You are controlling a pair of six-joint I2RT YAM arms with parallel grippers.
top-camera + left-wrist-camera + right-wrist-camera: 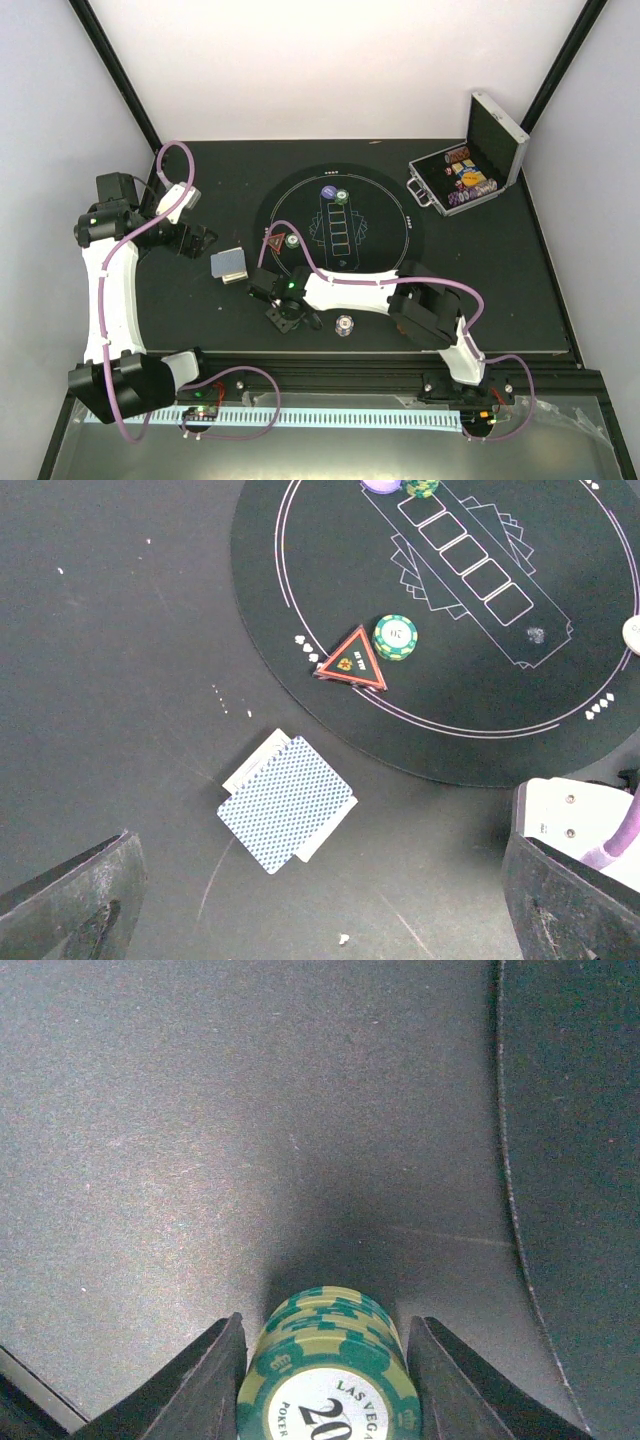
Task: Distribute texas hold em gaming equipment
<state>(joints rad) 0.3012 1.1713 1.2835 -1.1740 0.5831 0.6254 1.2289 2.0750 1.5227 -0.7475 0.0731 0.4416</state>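
Right wrist view: a green chip stack (330, 1370) sits nearest, on the bare table (200, 1110), just left of the mat (580, 1160) edge. My right gripper (326, 1325) has one finger close against each side of the stack. I cannot tell whether they press it.

Left wrist view: my left gripper (318, 880) is spread wide, nothing between the fingers. The cards (288, 802) lie face down in a loose pile on the table below, just off the mat. On the mat, the red triangle (353, 661) lies just beside a single green chip (395, 637).

Top view: right arm reaches left across the near mat rim. The case (495, 140) stands open at far right, with chips inside.
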